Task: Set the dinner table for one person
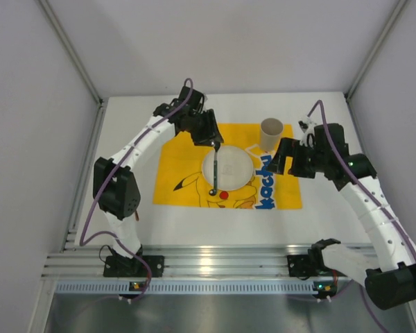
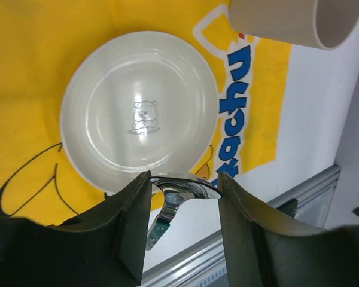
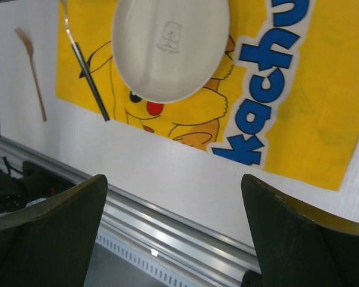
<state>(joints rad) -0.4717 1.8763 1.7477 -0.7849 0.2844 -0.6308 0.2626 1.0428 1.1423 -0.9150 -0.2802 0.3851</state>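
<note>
- The matte-white flat surface point(image 1: 194, 225) has a slotted aluminium rail point(image 1: 215, 267) along its near edge and carries a yellow cartoon-printed cloth mat point(image 1: 177, 159).
- A glossy round white plate point(image 2: 140, 113) with a faint bear print lies on the mat, and a beige cylindrical cup point(image 1: 271, 134) stands just beyond it.
- The left tool point(image 2: 184, 177) pinches the shiny metal end of a dark-handled spoon point(image 1: 214, 173) over the plate's rim.
- The right tool point(image 3: 173, 179) gapes wide with nothing in it, near the cup.
- A thin wooden fork point(image 3: 31, 69) lies on the bare surface beside the mat.
</note>
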